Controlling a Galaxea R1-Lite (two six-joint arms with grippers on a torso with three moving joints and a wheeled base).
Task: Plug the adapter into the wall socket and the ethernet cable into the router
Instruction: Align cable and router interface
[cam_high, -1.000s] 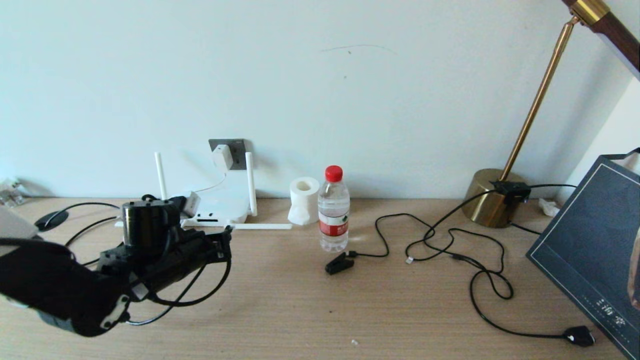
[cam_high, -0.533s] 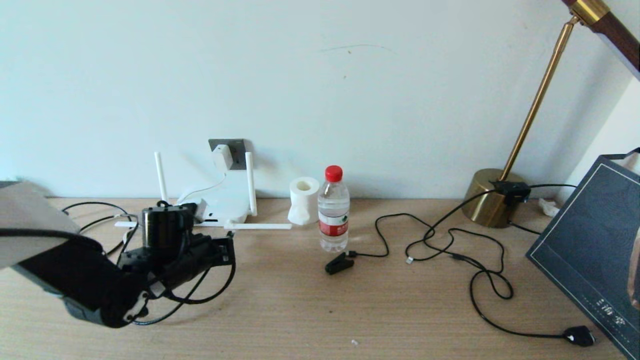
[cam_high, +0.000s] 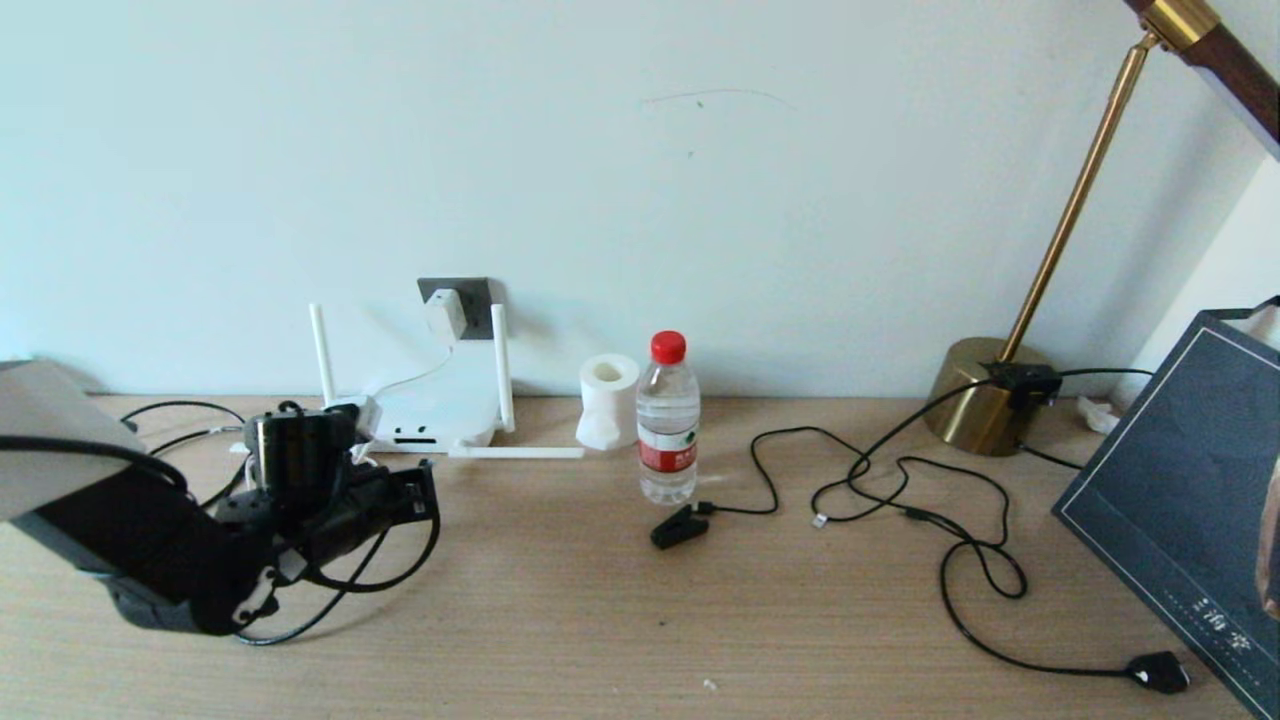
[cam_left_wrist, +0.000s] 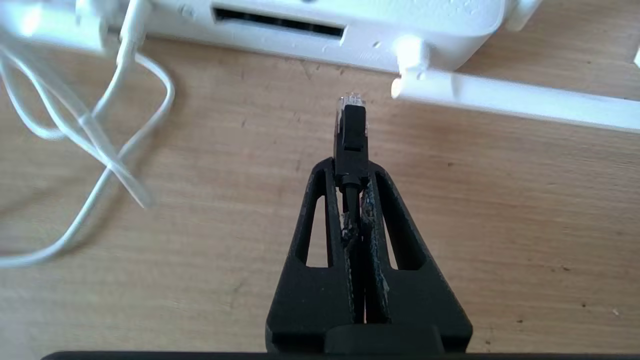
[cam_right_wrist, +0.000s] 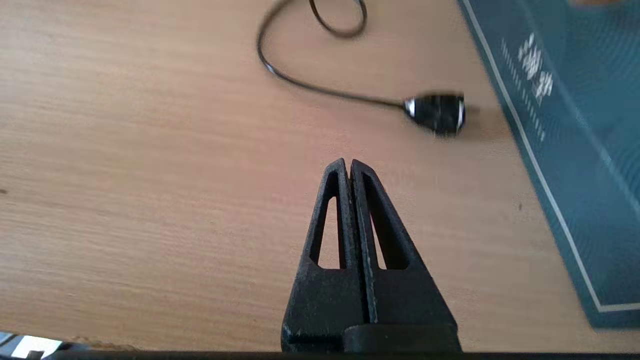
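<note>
The white router (cam_high: 440, 413) lies flat against the wall with two antennas upright and two lying along the desk. Behind it the white adapter (cam_high: 445, 313) sits in the dark grey wall socket (cam_high: 476, 296). My left gripper (cam_high: 424, 480) is low over the desk in front of the router. In the left wrist view that gripper (cam_left_wrist: 351, 167) is shut on the ethernet cable (cam_left_wrist: 351, 125). Its clear tip points at the router's front edge (cam_left_wrist: 400, 45), a short gap away, to the right of the long port slot (cam_left_wrist: 277, 27). My right gripper (cam_right_wrist: 348, 164) is shut and holds nothing.
A thin white cord (cam_left_wrist: 105, 150) loops left of the plug, and a fallen antenna (cam_left_wrist: 525, 100) lies right of it. A tissue roll (cam_high: 607, 398), water bottle (cam_high: 667, 420), black clip plug (cam_high: 678, 525), black cords (cam_high: 900, 490), brass lamp base (cam_high: 985, 400) and dark bag (cam_high: 1190, 490) stand rightwards.
My left arm has shifted left along the router's front, still holding the ethernet cable. Nothing else on the desk has moved.
</note>
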